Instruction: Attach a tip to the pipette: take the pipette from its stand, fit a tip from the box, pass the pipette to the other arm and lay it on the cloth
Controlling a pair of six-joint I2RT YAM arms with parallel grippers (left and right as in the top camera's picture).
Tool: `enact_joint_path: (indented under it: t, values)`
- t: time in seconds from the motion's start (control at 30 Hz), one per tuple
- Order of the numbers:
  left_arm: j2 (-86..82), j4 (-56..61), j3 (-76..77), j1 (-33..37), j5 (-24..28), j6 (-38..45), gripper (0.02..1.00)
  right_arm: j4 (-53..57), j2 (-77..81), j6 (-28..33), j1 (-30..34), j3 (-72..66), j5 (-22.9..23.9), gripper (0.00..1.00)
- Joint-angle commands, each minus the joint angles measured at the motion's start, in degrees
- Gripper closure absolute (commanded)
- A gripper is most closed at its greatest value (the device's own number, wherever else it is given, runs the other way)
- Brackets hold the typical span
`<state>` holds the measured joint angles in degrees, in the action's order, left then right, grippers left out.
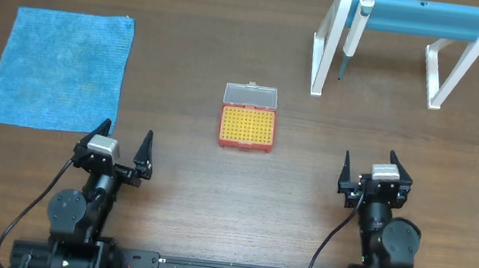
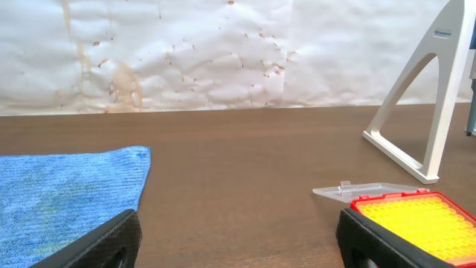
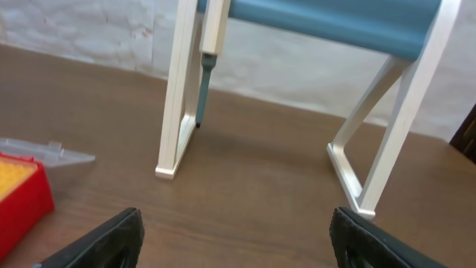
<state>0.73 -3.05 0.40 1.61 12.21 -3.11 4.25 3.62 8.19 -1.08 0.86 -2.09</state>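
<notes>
The left gripper (image 1: 127, 129) sits near the front of the table (image 1: 205, 32), just ahead of its own base, with its two fingers spread wide and nothing between them. The right gripper (image 1: 369, 155) sits the same way on the right side, fingers wide apart and holding nothing. Both are low over bare wood and touch none of the task's things.

The pipette (image 1: 354, 35) hangs upright at the left end of the stand (image 1: 425, 20), its thin shaft pointing down beside the stand's left leg. The stand is at the far right of the table, a blue bar on white legs, well apart from both grippers. The right wrist view looks straight at it, with the pipette next to the near left leg.

The tip box (image 1: 246, 128) is in the middle of the table, between the two arms and a little farther out than the grippers. It is red and filled with yellow tips, and its clear lid (image 1: 251, 93) is open, lying back on the far side.

The blue cloth (image 1: 61, 69) lies flat at the far left, just beyond the left gripper, with nothing on it.
</notes>
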Motion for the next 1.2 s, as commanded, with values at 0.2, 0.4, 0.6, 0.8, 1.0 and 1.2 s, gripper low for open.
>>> enact_joint_path:
  t: [0.2,0.4,0.6,0.8,1.0,1.2]
  values:
    - [-0.52,-0.48,-0.09,-0.13,0.04,0.13,0.169,-15.41,19.23,-1.09,0.13,5.51,-0.15,0.189]
    - [-0.52,-0.48,-0.09,-0.13,0.04,0.13,0.172,-35.93,39.32,-2.03,-1.01,7.61,-0.13,0.189]
    - [-0.52,-0.48,-0.09,-0.13,0.04,0.13,0.172,-51.47,57.99,-8.11,-2.19,13.46,-0.09,0.187]
    - [-0.52,-0.48,-0.09,-0.13,0.04,0.13,0.172,-67.54,73.77,-12.68,-3.63,18.49,1.95,0.187]
    - [-0.52,-0.48,-0.09,-0.13,0.04,0.13,0.169,-69.81,83.01,-13.14,-5.11,24.76,6.29,0.189]
    - [-0.52,-0.48,-0.09,-0.13,0.04,0.13,0.172,-69.72,87.17,-13.99,-5.11,29.05,11.34,0.187]
